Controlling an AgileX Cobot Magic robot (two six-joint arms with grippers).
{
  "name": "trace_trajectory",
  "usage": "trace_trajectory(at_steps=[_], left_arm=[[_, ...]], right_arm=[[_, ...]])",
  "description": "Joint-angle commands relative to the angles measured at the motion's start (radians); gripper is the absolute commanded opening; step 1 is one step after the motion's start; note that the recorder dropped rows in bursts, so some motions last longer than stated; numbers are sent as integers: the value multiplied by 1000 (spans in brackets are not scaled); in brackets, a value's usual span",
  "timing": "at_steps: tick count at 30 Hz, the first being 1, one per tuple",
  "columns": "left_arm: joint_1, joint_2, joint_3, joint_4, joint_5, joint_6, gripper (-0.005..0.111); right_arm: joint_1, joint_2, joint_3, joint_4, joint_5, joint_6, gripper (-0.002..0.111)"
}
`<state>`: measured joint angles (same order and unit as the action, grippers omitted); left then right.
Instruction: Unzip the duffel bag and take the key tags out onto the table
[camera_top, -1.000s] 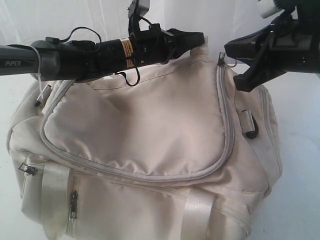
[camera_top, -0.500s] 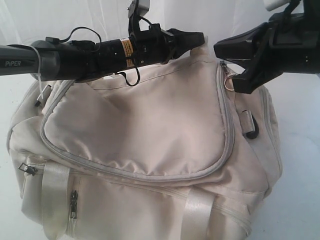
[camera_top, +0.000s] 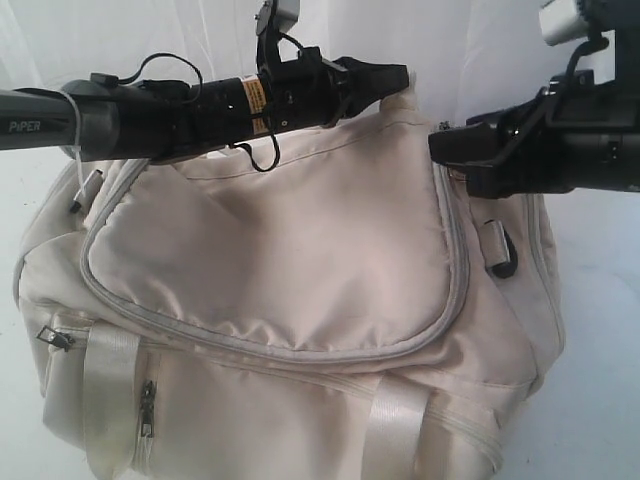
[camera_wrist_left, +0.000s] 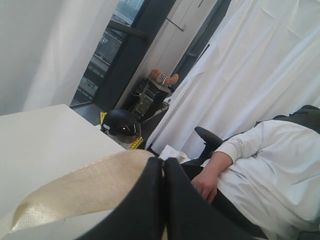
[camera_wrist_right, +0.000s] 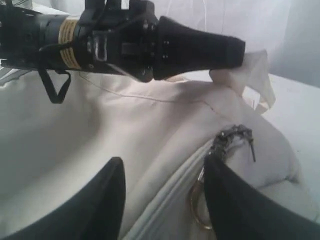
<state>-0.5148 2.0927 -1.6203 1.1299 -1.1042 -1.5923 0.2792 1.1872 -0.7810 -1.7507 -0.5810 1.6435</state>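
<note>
A large cream duffel bag (camera_top: 280, 260) of soft, creased fabric, with glossy woven webbing straps, sits on the plain white surface (camera_top: 600, 330). Its grey curved zipper (camera_top: 455, 270) runs closed around the top flap.

The left arm lies level along the bag's far upper edge. The left gripper (camera_top: 395, 78), matte black and tapered, is clamped on a cream webbing handle strap (camera_wrist_left: 75, 190) at the bag's top. In the left wrist view its fingers (camera_wrist_left: 150, 200) meet on the weave.

The right arm reaches in level over the bag's right end. The right gripper (camera_wrist_right: 165, 165) has its jaws wide apart, straddling the upper end of the zipper and holding nothing. The metal zipper pull (camera_wrist_right: 232, 135) and its thin ring (camera_wrist_right: 196, 205) lie just beside one finger (camera_wrist_right: 235, 200).
</note>
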Motion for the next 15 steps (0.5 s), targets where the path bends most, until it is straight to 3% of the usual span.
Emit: trace_trajectory(at_steps=[1, 9, 15], left_arm=[[-5, -68, -25, -59, -117, -6, 0], [-5, -68, -25, -36, -117, -6, 0], [-5, -68, -25, -36, -117, -4, 0]], right_arm=[[0, -50, 17, 6, 19, 78, 47], [0, -126, 27, 6, 65, 358, 41], [0, -132, 99, 6, 58, 409, 39]])
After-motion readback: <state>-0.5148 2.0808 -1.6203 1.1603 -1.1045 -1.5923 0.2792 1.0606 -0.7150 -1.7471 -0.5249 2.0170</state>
